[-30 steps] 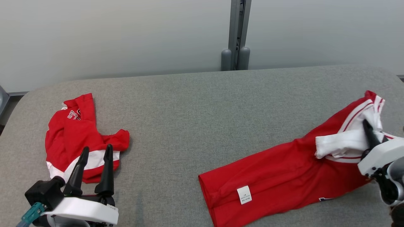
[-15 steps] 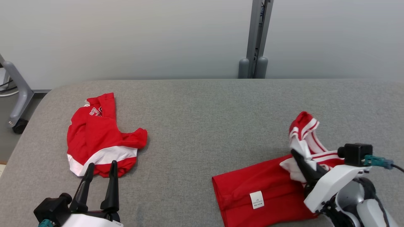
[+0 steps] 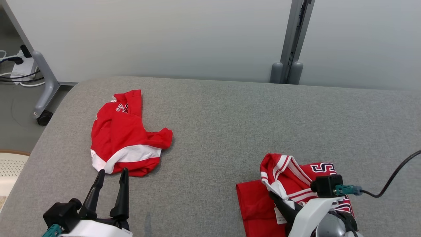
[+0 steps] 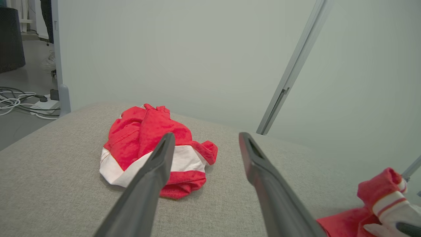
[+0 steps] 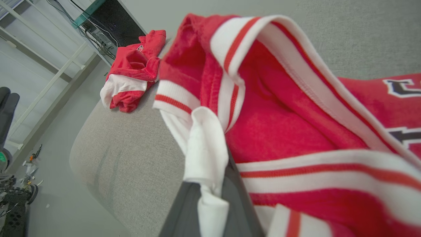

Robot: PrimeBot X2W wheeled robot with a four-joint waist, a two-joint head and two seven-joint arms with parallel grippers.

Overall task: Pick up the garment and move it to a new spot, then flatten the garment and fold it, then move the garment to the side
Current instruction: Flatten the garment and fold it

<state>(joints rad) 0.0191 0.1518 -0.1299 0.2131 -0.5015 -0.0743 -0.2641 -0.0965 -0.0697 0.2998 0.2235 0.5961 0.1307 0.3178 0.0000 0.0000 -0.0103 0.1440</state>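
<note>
The garment [image 3: 296,176], red with white striped trim and dark lettering, lies partly doubled over on the grey table [image 3: 217,115] at the near right. My right gripper [image 3: 278,199] is shut on its white edge. In the right wrist view the white cloth is pinched between the dark fingers [image 5: 210,197], and the red garment [image 5: 279,131] hangs over them. My left gripper [image 3: 112,171] stands open and holds nothing, just short of a second, crumpled red and white garment [image 3: 121,138]. The left wrist view shows that open left gripper [image 4: 206,135] and the crumpled garment [image 4: 144,131] behind it.
A grey post [image 3: 291,62] stands behind the table against the pale wall. A wheeled stand leg [image 3: 44,95] and floor cables [image 3: 13,70] lie past the table's left edge. A black cable [image 3: 394,177] trails over the table at the right.
The head camera has turned, shifting the whole picture. My right gripper has carried the garment's striped end leftward over its red body, doubling it over. The left gripper stays open.
</note>
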